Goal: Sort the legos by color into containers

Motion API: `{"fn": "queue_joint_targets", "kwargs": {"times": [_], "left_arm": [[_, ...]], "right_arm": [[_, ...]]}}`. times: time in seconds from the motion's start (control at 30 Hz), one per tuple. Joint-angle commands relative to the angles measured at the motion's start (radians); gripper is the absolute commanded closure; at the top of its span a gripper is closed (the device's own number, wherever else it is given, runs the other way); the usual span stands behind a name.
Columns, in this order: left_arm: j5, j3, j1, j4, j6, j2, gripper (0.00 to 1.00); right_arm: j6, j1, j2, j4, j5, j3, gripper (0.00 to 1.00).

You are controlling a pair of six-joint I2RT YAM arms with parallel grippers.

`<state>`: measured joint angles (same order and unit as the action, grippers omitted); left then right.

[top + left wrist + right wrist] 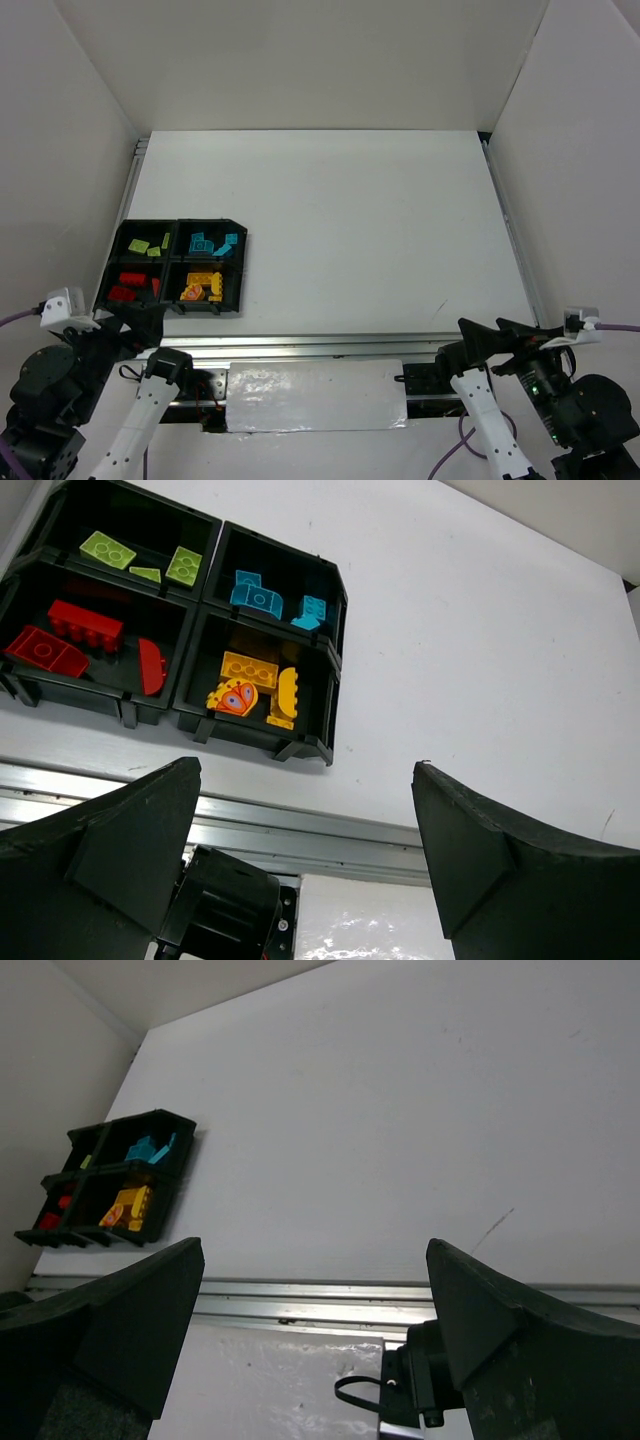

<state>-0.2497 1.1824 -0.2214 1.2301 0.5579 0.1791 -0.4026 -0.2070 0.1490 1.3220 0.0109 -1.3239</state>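
Jaws of both arms stand spread wide and grasp nothing.

**Top view.** The left jaws, on the left arm point(138, 415), and the right jaws, on the right arm point(490, 420), hang at the near edge of the desk point(350, 220), well apart from each other. The tray point(176, 240) lies on the left side of the desk, near the left jaws and well apart from the right jaws. Its clipped corner is at the far right. Each of its four compartments holds one colour: green bricks point(142, 243) far left, cyan bricks point(210, 243) far right, red bricks point(128, 285) near left, orange bricks point(197, 287) near right.

**Left wrist view.** Two dark fingers point(130, 850) fill the lower corners with a broad gap between them. A metal rail point(330, 832) runs along the desk edge between the fingers and the tray point(250, 742), which sits at upper left. Among the orange bricks lies a rounded printed piece point(232, 696), touching a plain rectangular one.

**Right wrist view.** The fingers point(120, 1310) are again far apart with nothing between them. The tray point(130, 1120) appears small at the far left, beyond the rail. Its cyan and orange bricks are plain to see; the red and green ones are only slivers.
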Motion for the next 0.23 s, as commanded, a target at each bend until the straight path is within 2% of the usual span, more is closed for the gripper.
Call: {"fn": "queue_joint_targets", "kwargs": {"times": [0.0,0.2], "left_arm": [[-0.011,0.037,-0.006,-0.027,0.011,0.020,0.01],[-0.005,0.051,-0.006,-0.044,0.010,0.049,0.01]], "right_arm": [[0.004,-0.005,0.006,-0.055,-0.006,0.012,0.00],[-0.013,-0.005,0.004,-0.079,-0.006,0.038,0.00]]}}
